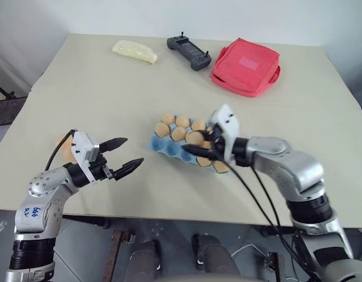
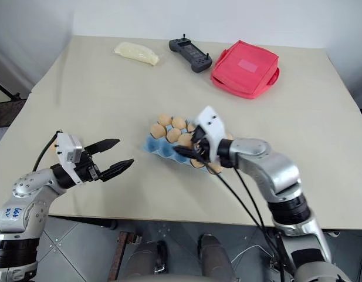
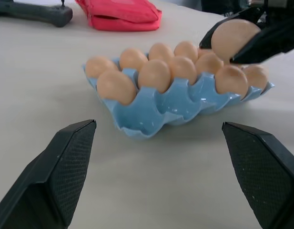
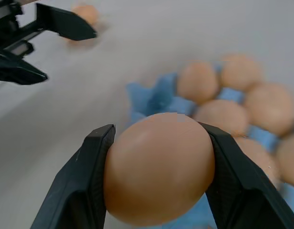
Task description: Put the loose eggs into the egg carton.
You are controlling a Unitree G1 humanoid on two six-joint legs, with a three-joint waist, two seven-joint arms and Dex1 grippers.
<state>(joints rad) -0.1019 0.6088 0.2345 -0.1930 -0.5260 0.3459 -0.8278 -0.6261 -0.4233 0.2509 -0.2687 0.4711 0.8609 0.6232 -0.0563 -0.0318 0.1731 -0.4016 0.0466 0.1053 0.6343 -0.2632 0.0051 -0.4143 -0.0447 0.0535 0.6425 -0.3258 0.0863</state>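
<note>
The light blue egg carton (image 1: 164, 147) lies mid-table with several tan eggs (image 1: 178, 134) seated in its cups. Just above its near side my right gripper (image 1: 192, 144) is shut on one egg (image 4: 158, 176), which bulges between the two black fingers (image 4: 85, 181). The same held egg (image 3: 235, 38) hangs over the carton's (image 3: 151, 112) end cups in the left wrist view. My left gripper (image 1: 134, 150) hovers open and empty to the carton's left, pointing at it. Behind that wrist two loose eggs rest on the table, also seen past the left fingers.
At the far side of the table lie a red fabric pouch (image 1: 246, 66), a black handheld controller (image 1: 189, 51) and a pale yellow packet (image 1: 134, 50). The table's near edge runs just under both arms.
</note>
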